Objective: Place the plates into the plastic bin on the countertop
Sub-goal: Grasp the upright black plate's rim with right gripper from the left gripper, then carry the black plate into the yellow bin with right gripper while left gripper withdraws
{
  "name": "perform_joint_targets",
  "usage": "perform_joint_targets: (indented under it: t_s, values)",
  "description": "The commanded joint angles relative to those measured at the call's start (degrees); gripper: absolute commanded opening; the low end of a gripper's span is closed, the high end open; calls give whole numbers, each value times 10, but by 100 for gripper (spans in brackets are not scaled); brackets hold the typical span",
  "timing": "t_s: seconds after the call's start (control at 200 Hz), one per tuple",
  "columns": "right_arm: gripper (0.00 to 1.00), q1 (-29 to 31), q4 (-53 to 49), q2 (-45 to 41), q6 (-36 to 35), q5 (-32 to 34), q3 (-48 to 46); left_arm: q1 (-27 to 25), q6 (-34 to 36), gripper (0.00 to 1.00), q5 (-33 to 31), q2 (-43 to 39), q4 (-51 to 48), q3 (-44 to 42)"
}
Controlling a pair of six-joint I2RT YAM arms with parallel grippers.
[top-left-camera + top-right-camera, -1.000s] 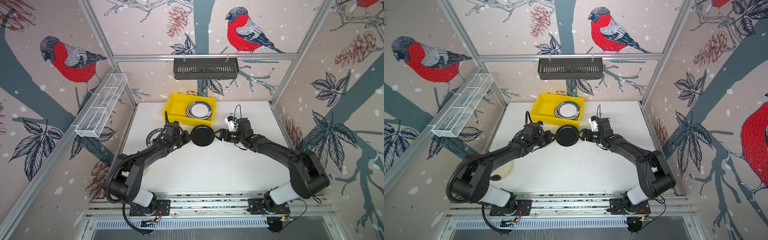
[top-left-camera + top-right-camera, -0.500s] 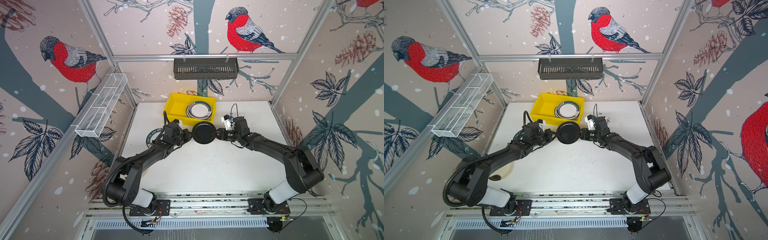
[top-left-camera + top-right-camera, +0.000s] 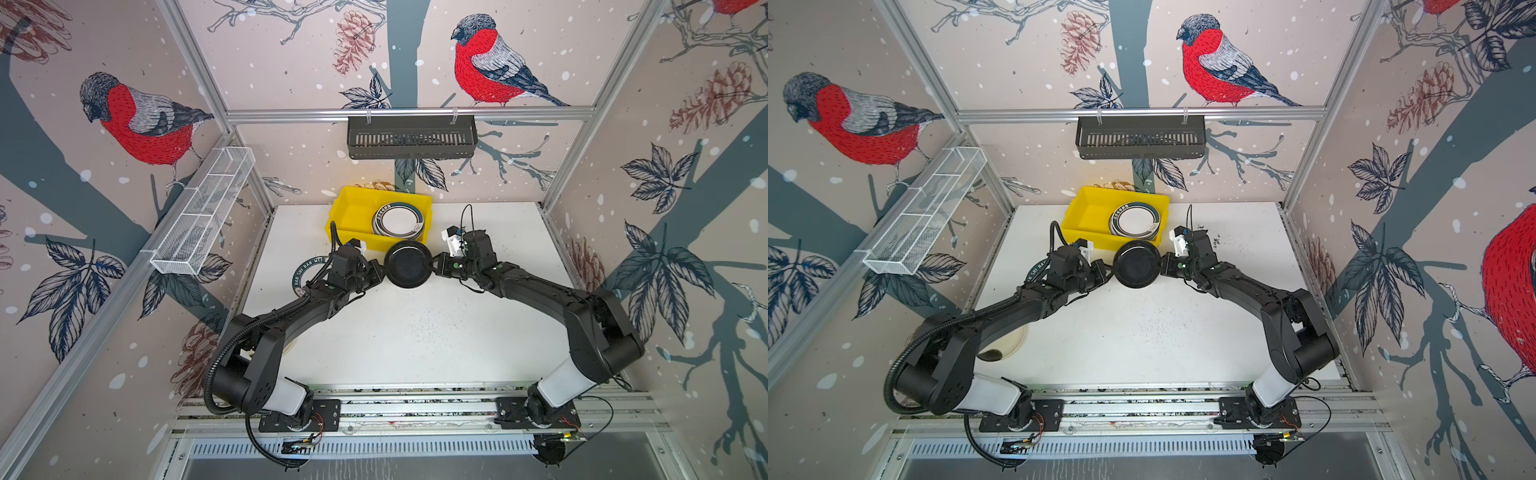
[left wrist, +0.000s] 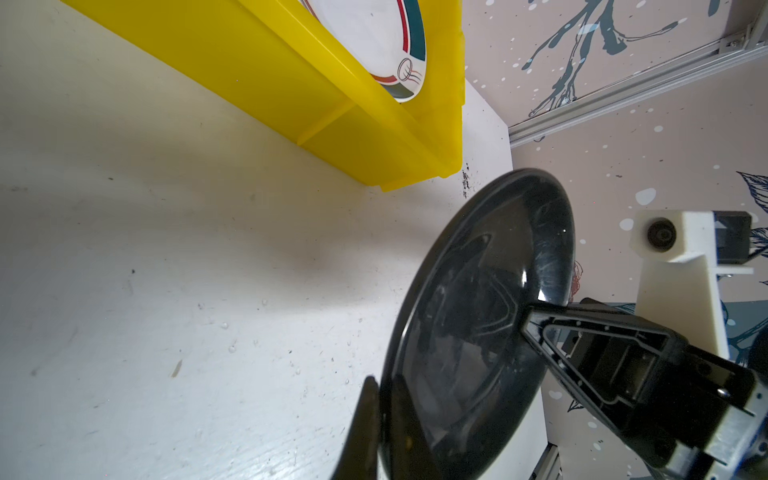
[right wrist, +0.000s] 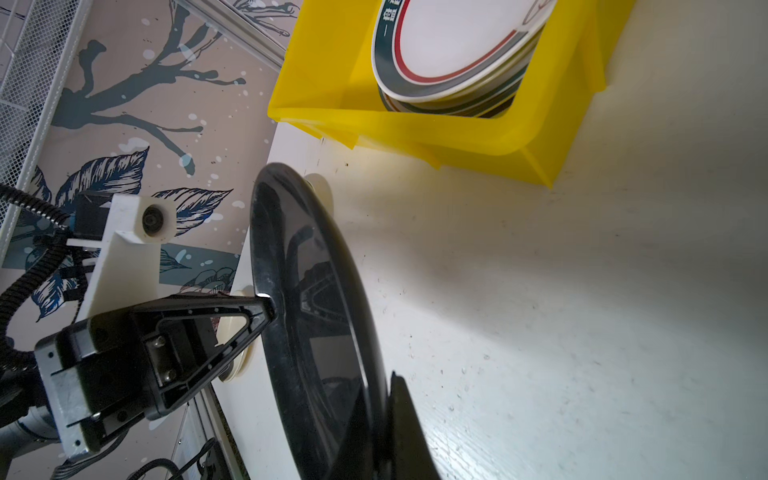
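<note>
The black plate (image 3: 406, 264) hangs mid-frame over the desk (image 3: 415, 332), just below the bin (image 3: 354, 211). The right gripper (image 3: 434, 266) clamps its rim. The left gripper (image 3: 380, 269) meets the opposite rim, but whether it grips is unclear.

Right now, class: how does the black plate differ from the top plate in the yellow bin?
The black plate is plain; the top plate is white with a dark lettered rim. The black plate is gripped at its rim by the right tool, outside the yellow bin; the top plate rests on a stack inside. Both are round and shallow.
</note>
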Motion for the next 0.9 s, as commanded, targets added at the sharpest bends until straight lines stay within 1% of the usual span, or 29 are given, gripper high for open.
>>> perform_joint_targets:
  t_s: [0.0, 0.03, 0.065, 0.145, 0.175, 0.22, 0.27, 0.445, 0.685, 0.801, 0.896]
  values:
    - [2, 3, 8, -3, -1, -6, 9, -1, 6, 41, -9, -3, 20, 12]
    - [2, 3, 7, -3, 0, -4, 12, 0, 11, 48, -10, -3, 15, 16]
    - [1, 5, 6, -2, 2, -1, 16, 0, 16, 54, -12, -4, 11, 19]
    - [1, 5, 5, -1, 5, 8, 23, 2, 28, 65, -13, -5, 8, 26]
    - [1, 5, 5, -1, 8, 11, 25, 4, 31, 71, -12, -6, 9, 28]
    - [1, 5, 6, -1, 11, 16, 28, 8, 32, 83, -8, -8, 13, 29]
    - [1, 5, 7, -2, 16, 22, 31, 14, 30, 89, 0, -10, 24, 26]
    - [1, 7, 3, 0, 25, 43, 50, 36, 34, 98, 28, -15, 55, 22]
    - [0, 9, -24, 33, 20, 73, 113, 46, 48, 98, 48, -8, 73, 27]
    - [0, 9, -32, 52, 14, 84, 145, 58, 41, 98, 52, -3, 72, 34]
    - [0, 4, -39, 76, 9, 93, 180, 62, 32, 98, 54, -4, 91, 27]
